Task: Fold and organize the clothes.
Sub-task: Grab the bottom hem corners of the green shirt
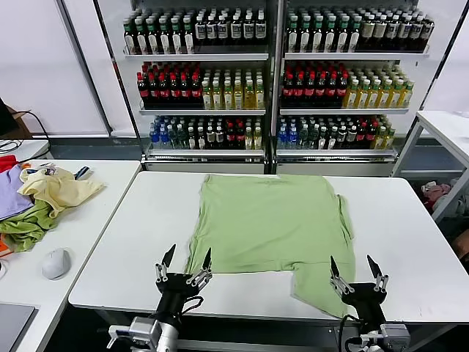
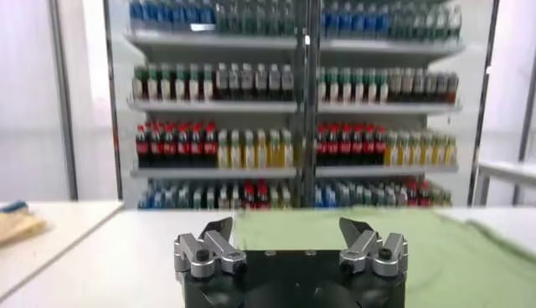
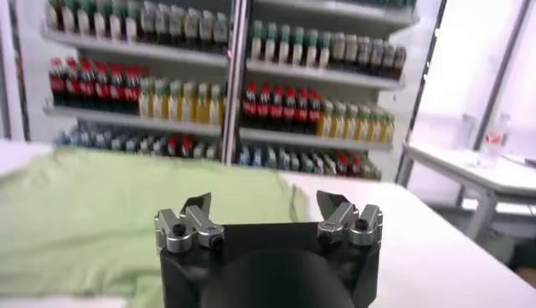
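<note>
The green shirt (image 1: 271, 224) lies spread on the white table (image 1: 410, 227). The left gripper (image 1: 185, 265) and the right gripper (image 1: 357, 270) stand at its near edge, both wide open and holding nothing

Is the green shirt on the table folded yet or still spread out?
Mostly spread: the shirt lies flat on the table, with only its right side partly turned in. No neat fold shows.

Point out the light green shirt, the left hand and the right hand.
light green shirt (image 1: 267, 216), head view, on the middle of its flat back.
left hand (image 1: 185, 262), head view, midway between its open fingertips.
right hand (image 1: 353, 267), head view, midway between its open fingertips.
</note>
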{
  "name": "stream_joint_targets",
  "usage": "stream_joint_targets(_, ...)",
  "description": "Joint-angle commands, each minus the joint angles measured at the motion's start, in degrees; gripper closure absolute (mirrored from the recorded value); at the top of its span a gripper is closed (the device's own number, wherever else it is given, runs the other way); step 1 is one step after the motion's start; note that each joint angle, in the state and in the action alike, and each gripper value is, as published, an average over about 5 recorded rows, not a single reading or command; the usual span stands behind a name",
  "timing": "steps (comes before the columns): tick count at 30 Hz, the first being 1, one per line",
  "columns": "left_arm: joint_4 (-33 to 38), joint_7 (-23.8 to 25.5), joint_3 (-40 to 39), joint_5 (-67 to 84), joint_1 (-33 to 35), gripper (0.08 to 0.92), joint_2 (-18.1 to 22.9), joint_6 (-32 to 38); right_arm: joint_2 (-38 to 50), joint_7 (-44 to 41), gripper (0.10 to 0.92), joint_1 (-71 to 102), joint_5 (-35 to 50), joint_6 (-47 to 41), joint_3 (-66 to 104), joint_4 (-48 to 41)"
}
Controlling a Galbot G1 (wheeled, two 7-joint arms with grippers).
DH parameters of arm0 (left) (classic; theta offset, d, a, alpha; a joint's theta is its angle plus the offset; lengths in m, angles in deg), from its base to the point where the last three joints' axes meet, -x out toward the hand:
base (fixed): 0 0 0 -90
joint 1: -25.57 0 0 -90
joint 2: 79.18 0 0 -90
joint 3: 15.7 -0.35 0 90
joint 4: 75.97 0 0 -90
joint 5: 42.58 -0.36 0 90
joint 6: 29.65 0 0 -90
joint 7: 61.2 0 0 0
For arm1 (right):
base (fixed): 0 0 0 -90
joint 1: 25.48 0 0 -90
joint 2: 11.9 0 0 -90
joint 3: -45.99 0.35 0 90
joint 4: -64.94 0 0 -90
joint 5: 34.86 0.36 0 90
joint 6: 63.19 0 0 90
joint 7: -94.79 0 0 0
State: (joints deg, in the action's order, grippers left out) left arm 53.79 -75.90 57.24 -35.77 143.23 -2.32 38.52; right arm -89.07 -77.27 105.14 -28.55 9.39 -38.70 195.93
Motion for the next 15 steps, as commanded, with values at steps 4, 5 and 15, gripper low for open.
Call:
stream_joint_targets(4,-10.26,-4.45,-0.56,5.0,-10.54,0.177,-1.01,-11.57,-1.22,0.8,0.203,3.34,-2.23,-4.19,-0.12,-0.6)
stream_joint_targets(5,-11.33,-4.75,-0.73,5.06,-11.27,0.177,-1.12,-11.59,-1.45,0.88,0.203,3.25,-2.6,-4.08,-0.33,-0.8)
stream_joint_targets(15,-18.81,-5.82,-3.22,4.65,-15.38,0.177,-1.62,-11.72,-2.95,1.3,0.203,1.16,-3.25,-3.51,-1.73,-3.47)
